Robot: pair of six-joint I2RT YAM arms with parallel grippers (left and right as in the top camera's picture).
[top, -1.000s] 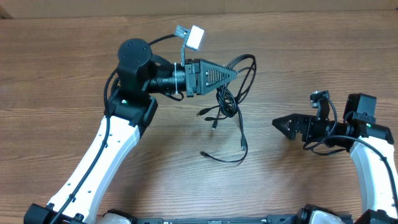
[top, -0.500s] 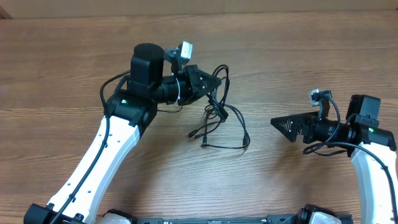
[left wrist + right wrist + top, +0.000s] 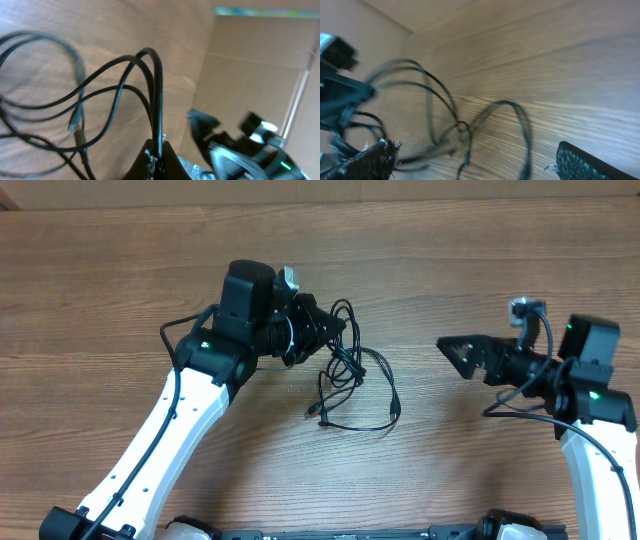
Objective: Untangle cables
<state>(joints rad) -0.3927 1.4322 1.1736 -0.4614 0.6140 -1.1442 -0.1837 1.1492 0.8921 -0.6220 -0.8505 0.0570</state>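
Observation:
The cables (image 3: pixel 352 370) are thin black cords in a loose tangle at the table's middle, with loops trailing down to small plug ends (image 3: pixel 323 418). My left gripper (image 3: pixel 338 327) is shut on the tangle's upper loop and holds it off the table. In the left wrist view the pinched cords (image 3: pixel 159 95) rise straight out of the closed fingertips (image 3: pixel 159 154). My right gripper (image 3: pixel 447 346) is open to the right of the tangle, apart from it. The right wrist view shows the blurred cords (image 3: pixel 465 127) ahead of its wide-apart fingers (image 3: pixel 580 162).
A wooden table (image 3: pixel 480 260) carries everything. The left arm (image 3: pixel 190 380) reaches in from the lower left, the right arm (image 3: pixel 590 400) from the lower right. A cardboard wall (image 3: pixel 250 60) stands beyond the table.
My left gripper has swung left and down with the cables, dragging the tangle leftward into a tighter bunch. The right gripper has lifted slightly towards the far side.

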